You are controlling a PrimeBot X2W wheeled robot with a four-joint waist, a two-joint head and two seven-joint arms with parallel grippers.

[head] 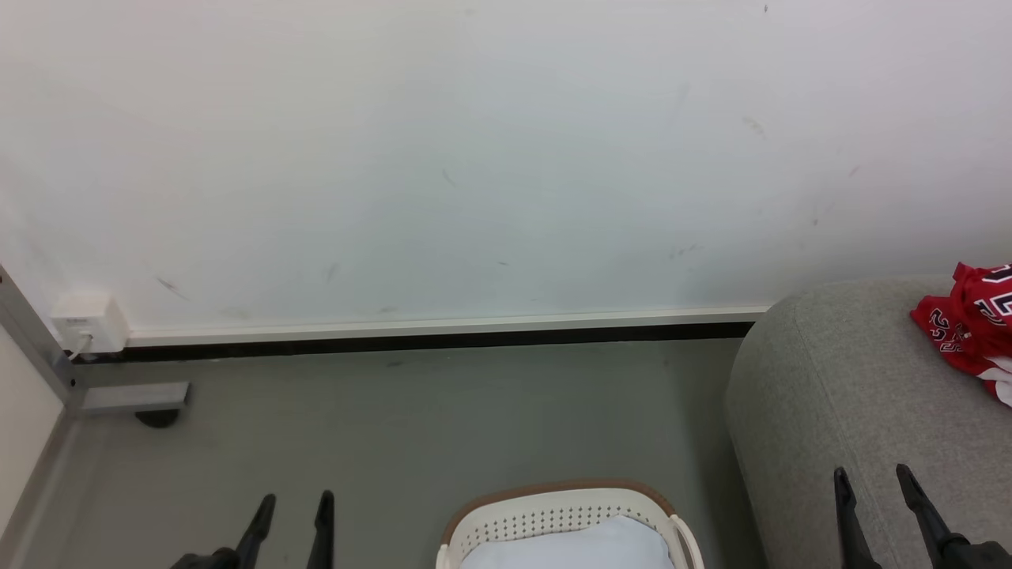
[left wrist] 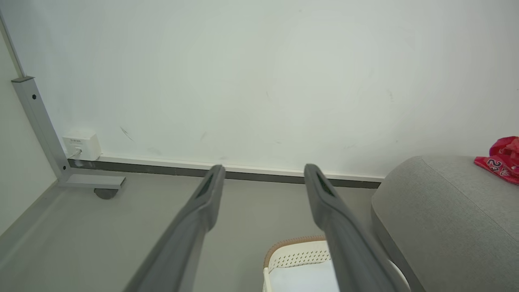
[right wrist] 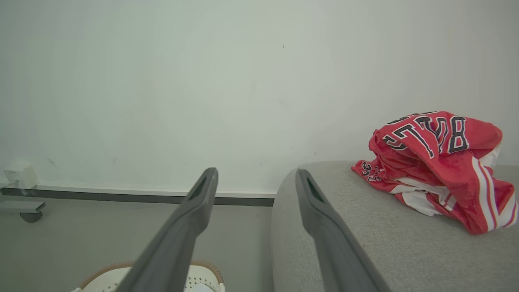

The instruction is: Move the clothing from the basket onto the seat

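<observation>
Right wrist view gives the best look, so starting there. The right gripper [right wrist: 256, 171] has its two dark fingers spread wide, with nothing between them but air. The red jersey [right wrist: 440, 162] is off to the right of those jaws and out past the tips. It's crumpled in a heap on the grey sofa [right wrist: 357, 243], with the block numbers and white stripes on show. The right-hand finger lines up over the sofa's rounded end and the left-hand one over the floor [right wrist: 81, 235]. Just right of the base of the left-hand finger you can catch a bit of the basket [right wrist: 202, 279], brown rim and all.

In the head view, the left gripper [head: 297, 496] is also parted and holding nothing, fingers pointing out over bare floor toward the wall [head: 474, 158]. The basket sits to the right of those jaws, between the two grippers, with a pale blue-white cloth [head: 577, 549] lying in it. The jersey is way over past the right jaws, on the sofa top, well apart from both sets of fingers.

The left wrist view shows the same gap between the fingers, and the basket is partly tucked behind the right-hand one. Off to the left of the jaws there's a white socket box [left wrist: 81, 146] on the wall and a metal frame foot [left wrist: 91, 180] on the floor.
</observation>
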